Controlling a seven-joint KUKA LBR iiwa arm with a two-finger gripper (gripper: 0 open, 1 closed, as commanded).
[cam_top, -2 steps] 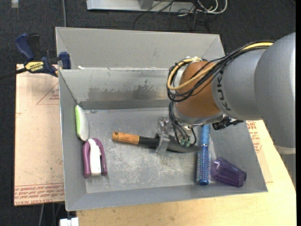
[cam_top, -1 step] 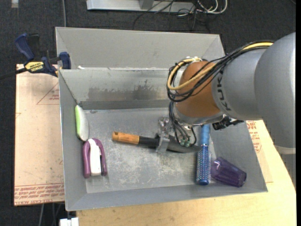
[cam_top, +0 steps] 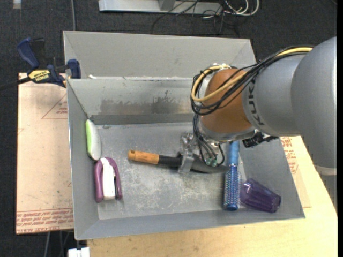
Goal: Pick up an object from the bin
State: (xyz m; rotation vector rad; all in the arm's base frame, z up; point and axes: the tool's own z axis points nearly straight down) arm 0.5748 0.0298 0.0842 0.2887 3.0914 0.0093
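Near edge, lower right of frame: purple translucent cup (cam_top: 260, 196) on its side, just beside the bristle end of a blue hairbrush (cam_top: 231, 182) that runs lengthwise up toward the arm. Both lie flat on the floor with nothing stacked on them, so either looks free to lift. Lower left: purple-and-white clip-like thing (cam_top: 107, 179), flat, close to the left wall. Just beyond it, a green-and-white oblong piece (cam_top: 92, 140) lies along the foot of that wall (sloped sides probably let things slide down to there). Mid-frame: orange-handled tool (cam_top: 143, 156) lies across the floor, black end pointing right. The claw (cam_top: 186, 158) is low, right at that black end; touching or just clear, can't tell. Can't tell if the claw is spread or pressed together either, since the orange wrist cover (cam_top: 225, 108) and cables (cam_top: 199, 92) crowd it. My read: that tool is the likeliest pick, being the thing under the claw. Far: bin (cam_top: 139, 98) back wall, bare.
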